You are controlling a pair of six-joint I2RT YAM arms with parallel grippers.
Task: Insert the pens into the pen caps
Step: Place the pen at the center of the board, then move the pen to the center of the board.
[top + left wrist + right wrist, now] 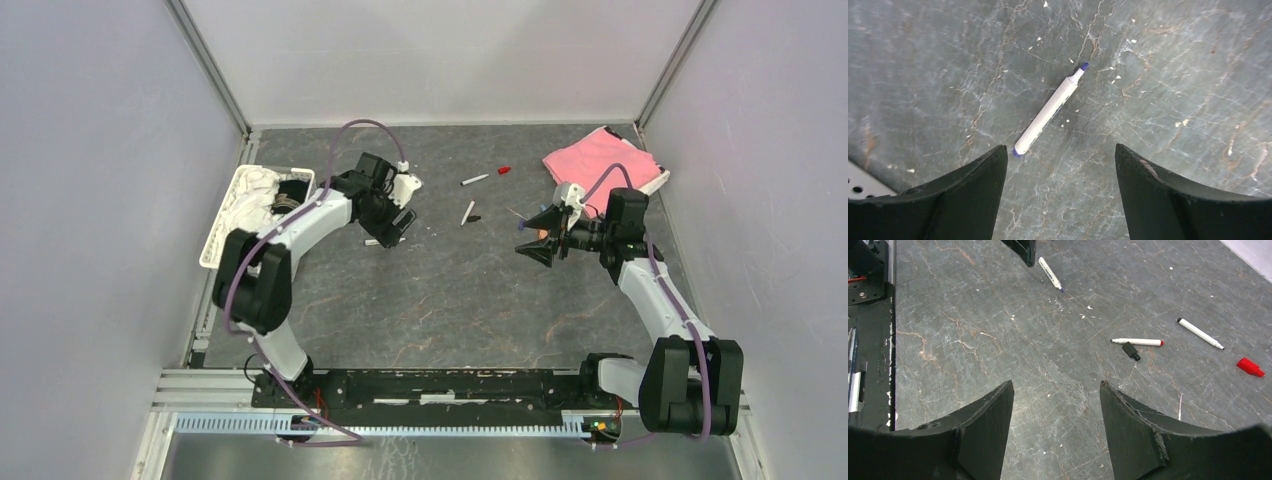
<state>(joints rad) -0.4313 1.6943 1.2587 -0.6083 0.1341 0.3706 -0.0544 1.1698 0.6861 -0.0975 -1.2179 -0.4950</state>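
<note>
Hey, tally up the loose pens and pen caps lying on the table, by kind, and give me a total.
White-barrelled pens: 3 (blue-tipped pen, red-ended pen, black-ended pen)
Pen caps: 3 (black cap, red cap, blue cap)
Total: 6

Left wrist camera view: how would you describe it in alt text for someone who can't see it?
A white pen with a blue tip and no cap lies slantwise on the grey veined table, just ahead of the left claw, whose two black jaws stand wide apart and empty. A corner of a white perforated tray shows at lower left.
</note>
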